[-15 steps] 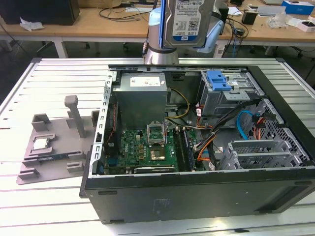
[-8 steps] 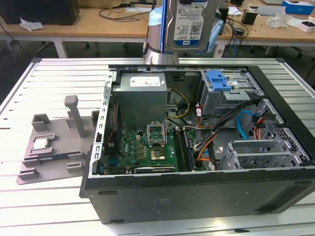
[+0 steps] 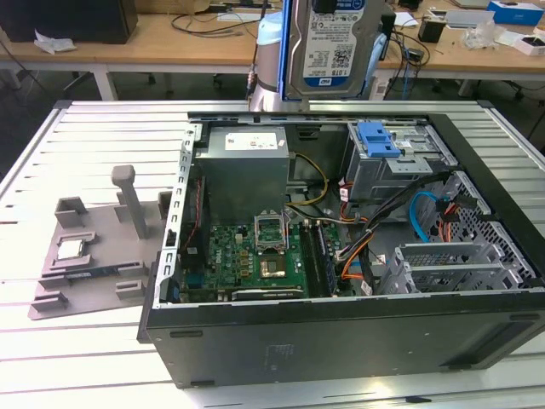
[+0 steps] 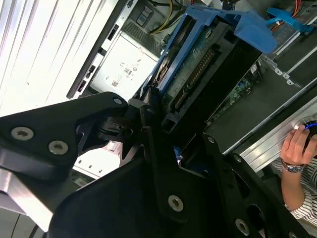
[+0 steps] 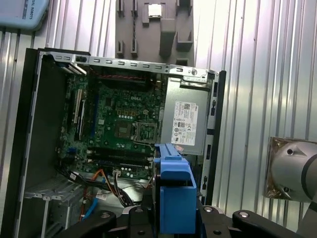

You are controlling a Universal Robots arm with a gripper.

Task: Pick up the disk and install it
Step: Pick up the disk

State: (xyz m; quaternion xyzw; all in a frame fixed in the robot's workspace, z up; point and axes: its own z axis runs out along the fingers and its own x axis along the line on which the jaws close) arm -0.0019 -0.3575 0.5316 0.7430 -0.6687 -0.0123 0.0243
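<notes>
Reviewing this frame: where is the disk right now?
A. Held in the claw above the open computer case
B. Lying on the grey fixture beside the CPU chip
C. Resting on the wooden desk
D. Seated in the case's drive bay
A: in the exterior view the disk hangs upright above the open computer case, and the second wrist view shows the claw clamped on its blue-framed end.

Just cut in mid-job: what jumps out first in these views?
The disk, silver in its blue carrier, hangs upright at the top of the exterior view, above the open computer case, clamped in the gripper. On the exterior view's left, a grey fixture holds a small CPU chip. A person's hand shows near the case in the second wrist view.
</notes>
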